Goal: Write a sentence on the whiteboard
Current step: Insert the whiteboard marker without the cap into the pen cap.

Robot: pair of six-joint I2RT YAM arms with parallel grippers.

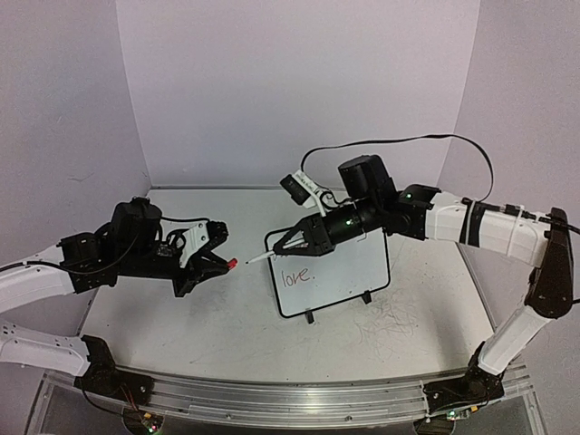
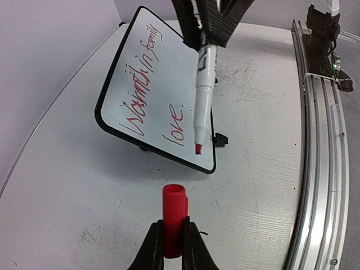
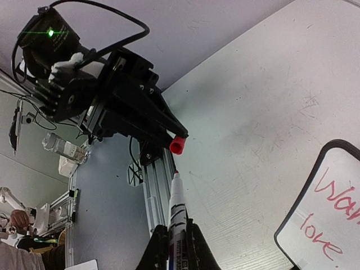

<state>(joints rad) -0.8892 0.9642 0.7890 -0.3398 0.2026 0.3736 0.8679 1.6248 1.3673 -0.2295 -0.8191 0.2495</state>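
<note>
- Left gripper is closed tight on a tilted red cap.
- Right gripper clamps the marker, its bare tip near the cap but apart.
- Whiteboard bearing the sentence sits ahead of the left fingers, beside the right ones.

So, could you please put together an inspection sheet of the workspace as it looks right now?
Surface: white table, scuffed, with grey scribbles at the front right.
Job's things: whiteboard propped on clip feet; red sentence reads "Warmth in family love."
Clutter: nothing seen.
Grippers: left gripper shut on the red cap; right gripper shut on the uncapped marker, whose tip points toward the cap.
Cables: black cable loops above the right arm.
Surroundings: plain walls; metal rail along the near edge.
</note>
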